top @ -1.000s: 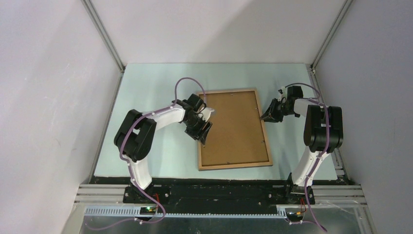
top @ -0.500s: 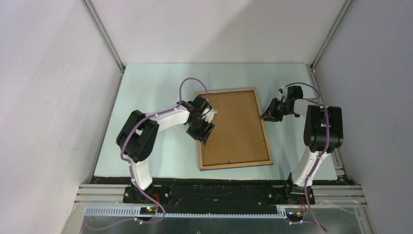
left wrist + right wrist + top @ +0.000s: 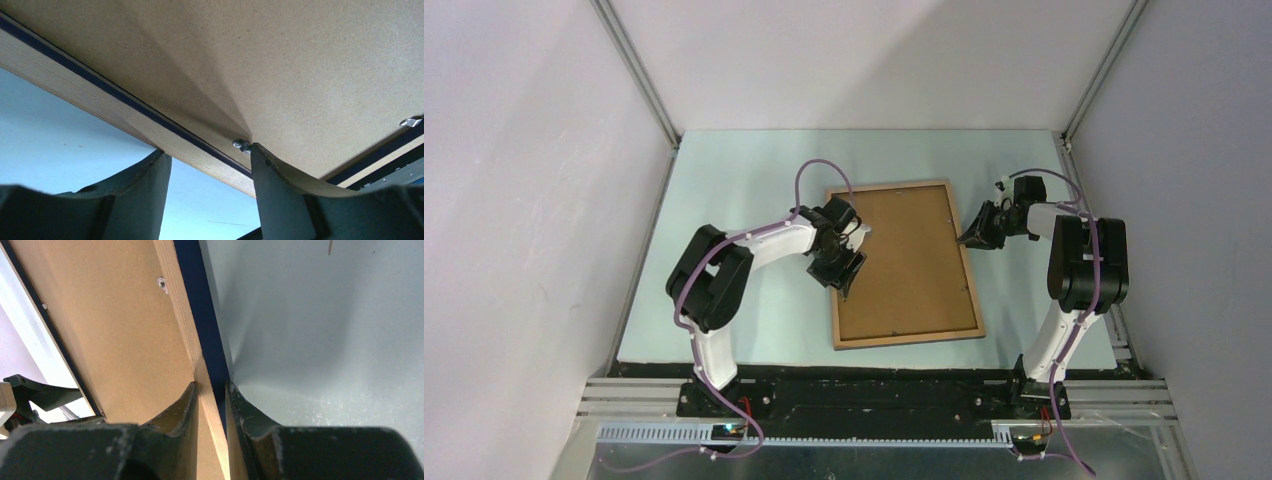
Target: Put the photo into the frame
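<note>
The frame [image 3: 909,338] lies back-side up on the table, its wood-brown rails around a brown backing board [image 3: 904,260]. The photo is hidden. My left gripper [image 3: 848,268] is open over the frame's left rail [image 3: 75,85]. One finger hangs outside the rail above the table, and the other finger's tip sits at a small metal tab [image 3: 241,145] on the backing board [image 3: 300,60]. My right gripper [image 3: 971,238] is shut on the frame's right rail [image 3: 177,305], one finger on the board side and one on the dark blue outer side, in the right wrist view [image 3: 210,385].
The pale blue table [image 3: 744,180] is walled in by grey panels on the left, the back and the right. More metal tabs sit along the rails [image 3: 411,121] [image 3: 161,283]. The dark mounting rail [image 3: 874,395] runs along the near edge.
My left gripper has turned a little, over the frame's left rail. The right arm and its grip have not moved.
</note>
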